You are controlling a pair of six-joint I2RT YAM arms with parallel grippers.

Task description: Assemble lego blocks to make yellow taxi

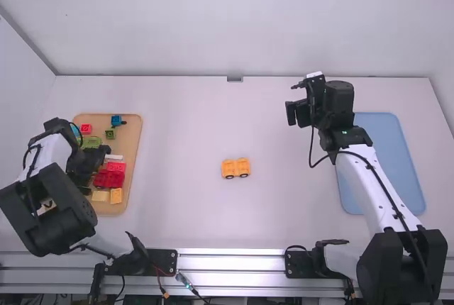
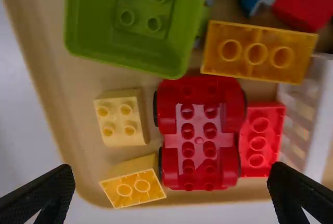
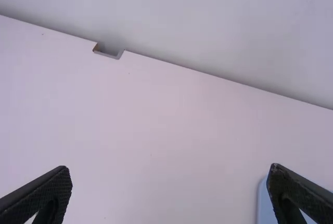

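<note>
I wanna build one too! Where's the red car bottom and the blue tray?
Red car bottom [image 2: 199, 140]: left wrist view, on its studded middle.
Blue tray [image 1: 399, 164]: high view, on its bare surface.

Looks like a robotics lab. Has a left arm [image 1: 53, 209] and a right arm [image 1: 367, 193] based at a metal rail [image 1: 230, 262], with thin wires [image 1: 186, 283] trailing over it. Also has a plain white surface [image 1: 284, 213] spread out beyond the rail, backed by a pale wall [image 1: 213, 21].
</note>
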